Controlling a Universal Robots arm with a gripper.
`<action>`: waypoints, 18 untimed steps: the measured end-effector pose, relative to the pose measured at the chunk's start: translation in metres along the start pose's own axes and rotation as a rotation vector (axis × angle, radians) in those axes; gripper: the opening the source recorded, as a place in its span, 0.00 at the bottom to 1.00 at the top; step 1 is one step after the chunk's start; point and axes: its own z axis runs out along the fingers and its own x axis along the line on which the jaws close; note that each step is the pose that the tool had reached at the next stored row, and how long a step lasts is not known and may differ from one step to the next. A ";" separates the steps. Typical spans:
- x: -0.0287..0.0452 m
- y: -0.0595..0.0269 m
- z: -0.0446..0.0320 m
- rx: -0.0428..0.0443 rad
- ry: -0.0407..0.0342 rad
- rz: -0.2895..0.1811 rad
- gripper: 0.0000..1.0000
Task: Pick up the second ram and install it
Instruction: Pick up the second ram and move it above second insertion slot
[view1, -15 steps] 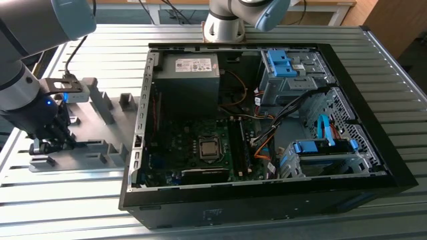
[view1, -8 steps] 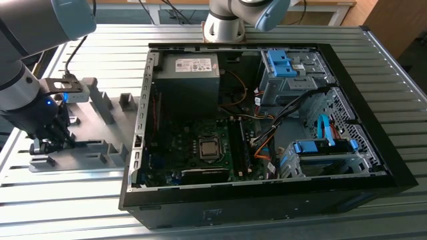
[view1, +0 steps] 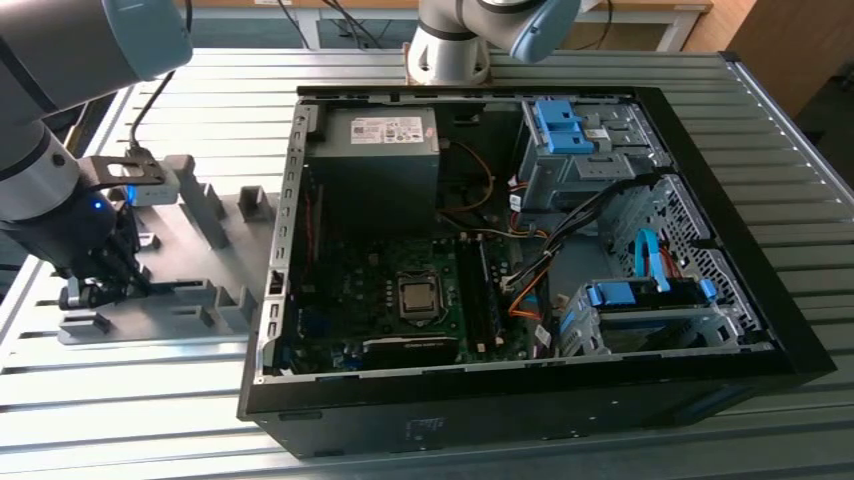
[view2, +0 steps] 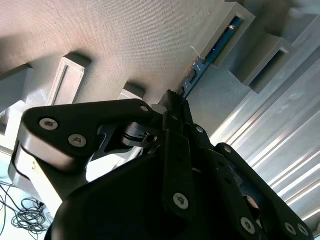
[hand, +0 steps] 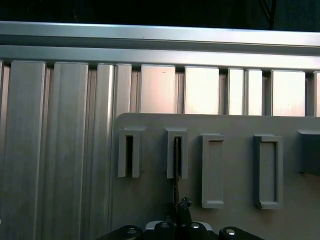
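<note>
Now, gripper (view1: 94, 292) sits at 9 o'clock of open PC case (view1: 534, 420) in exterior view, fingers clamped on second ram (view2: 207, 60), which stands on edge in grey fixture block (hand: 184, 155) slot.

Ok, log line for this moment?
gripper: at grey fixture | fingers: shut on ram stick | ram stick: in fixture slot, not lifted

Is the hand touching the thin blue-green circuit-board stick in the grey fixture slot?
Yes. In the second wrist view the fingers are shut on the near end of the thin blue-green circuit-board stick.
</note>
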 end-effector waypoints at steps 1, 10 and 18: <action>0.0000 0.0000 -0.0002 0.0000 0.0000 0.000 0.14; -0.0001 0.0000 -0.0038 0.0001 0.0000 0.004 0.14; -0.0002 0.0001 -0.0095 0.0001 0.0000 0.004 0.14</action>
